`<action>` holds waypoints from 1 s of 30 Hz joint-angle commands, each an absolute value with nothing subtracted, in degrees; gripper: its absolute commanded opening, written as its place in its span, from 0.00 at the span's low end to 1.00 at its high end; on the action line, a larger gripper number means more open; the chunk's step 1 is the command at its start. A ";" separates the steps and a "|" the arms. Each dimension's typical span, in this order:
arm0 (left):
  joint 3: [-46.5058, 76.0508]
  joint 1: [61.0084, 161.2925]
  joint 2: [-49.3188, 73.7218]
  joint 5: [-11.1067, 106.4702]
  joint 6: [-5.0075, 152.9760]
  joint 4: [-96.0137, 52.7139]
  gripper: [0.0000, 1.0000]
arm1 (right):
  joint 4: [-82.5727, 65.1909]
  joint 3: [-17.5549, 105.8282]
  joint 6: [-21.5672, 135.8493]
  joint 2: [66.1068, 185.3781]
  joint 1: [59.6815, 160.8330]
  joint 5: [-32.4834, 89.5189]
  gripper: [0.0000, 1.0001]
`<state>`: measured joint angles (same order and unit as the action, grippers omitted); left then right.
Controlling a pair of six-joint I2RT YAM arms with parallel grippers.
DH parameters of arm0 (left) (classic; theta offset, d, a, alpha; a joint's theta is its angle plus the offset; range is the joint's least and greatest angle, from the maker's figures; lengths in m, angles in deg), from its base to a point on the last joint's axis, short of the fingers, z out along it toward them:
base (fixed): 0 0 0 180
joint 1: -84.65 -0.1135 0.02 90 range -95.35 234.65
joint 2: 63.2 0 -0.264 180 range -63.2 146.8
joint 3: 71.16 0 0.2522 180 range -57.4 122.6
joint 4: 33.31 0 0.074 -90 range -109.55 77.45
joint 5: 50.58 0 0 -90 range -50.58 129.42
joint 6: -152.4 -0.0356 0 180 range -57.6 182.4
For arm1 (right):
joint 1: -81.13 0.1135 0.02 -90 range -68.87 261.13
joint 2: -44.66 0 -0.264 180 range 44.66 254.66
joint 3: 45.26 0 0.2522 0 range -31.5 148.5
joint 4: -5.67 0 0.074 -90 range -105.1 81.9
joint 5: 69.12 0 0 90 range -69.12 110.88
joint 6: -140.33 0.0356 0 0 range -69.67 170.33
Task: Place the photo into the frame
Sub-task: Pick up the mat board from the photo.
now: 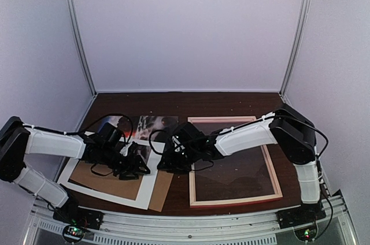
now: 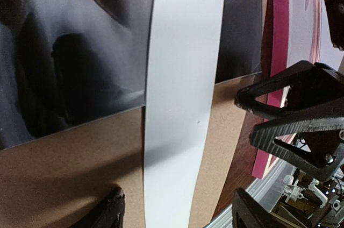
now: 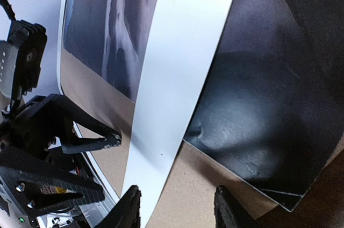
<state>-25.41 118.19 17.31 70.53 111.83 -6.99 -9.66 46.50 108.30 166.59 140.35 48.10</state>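
The photo [image 1: 147, 125] is a dark print lying at the back centre, partly under a white mat sheet [image 1: 115, 195]. It shows dark in the left wrist view [image 2: 64, 50] and the right wrist view [image 3: 269, 104]. The pink-rimmed frame [image 1: 234, 201] lies flat on the right, and its rim shows in the left wrist view [image 2: 279, 34]. My left gripper [image 1: 136, 166] is open, its jaws either side of the mat's white strip [image 2: 177, 77]. My right gripper [image 1: 167, 160] is open over the same strip [image 3: 183, 66], facing the left gripper closely.
A brown cardboard board [image 1: 162, 190] lies under the mat and photo, seen also in the left wrist view [image 2: 64, 174] and the right wrist view [image 3: 204, 196]. The metal table edge [image 1: 191, 222] runs along the front. White walls enclose the dark wood table [image 1: 173, 103].
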 commanded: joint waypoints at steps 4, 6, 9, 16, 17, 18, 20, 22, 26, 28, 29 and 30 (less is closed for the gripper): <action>-29.25 119.98 18.09 70.98 113.44 -11.69 0.69 | -5.57 48.67 115.19 171.38 141.31 46.87 0.47; -29.99 120.07 18.09 70.92 113.91 -12.96 0.69 | -4.88 48.61 116.98 171.81 141.58 46.13 0.47; -31.89 120.31 18.01 70.97 115.46 -16.27 0.69 | -3.52 47.76 119.49 171.93 141.77 44.86 0.47; -34.12 121.46 19.07 71.08 117.24 -21.39 0.69 | -0.30 45.77 124.10 171.99 141.83 42.96 0.47; -34.31 121.62 19.34 71.06 117.34 -21.88 0.69 | -0.01 45.68 124.41 172.08 141.86 42.94 0.47; -34.48 121.69 19.67 71.09 117.54 -22.47 0.69 | 0.18 45.67 124.78 172.22 141.93 42.94 0.47; -34.62 121.74 20.16 71.37 118.00 -23.46 0.69 | 0.95 45.52 125.34 172.44 141.95 42.94 0.47; -34.69 121.81 20.33 71.48 118.35 -24.09 0.69 | 1.57 45.06 125.68 172.31 141.95 42.84 0.48; -34.63 121.83 20.59 71.58 118.40 -24.87 0.69 | 5.89 42.86 126.73 171.80 141.97 42.61 0.47; -34.53 121.83 21.00 71.93 118.33 -25.14 0.69 | 8.50 41.87 127.04 171.60 141.89 42.73 0.46; -34.50 121.83 21.20 71.98 118.25 -25.35 0.69 | 9.86 41.44 127.13 171.46 141.88 42.82 0.46; -34.55 121.83 21.37 72.06 118.22 -25.61 0.69 | 11.00 40.97 127.17 171.33 141.81 42.88 0.46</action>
<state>-32.64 120.97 18.57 73.81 118.06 -27.49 7.65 43.81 125.96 170.13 141.44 44.58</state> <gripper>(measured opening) 0.691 0.462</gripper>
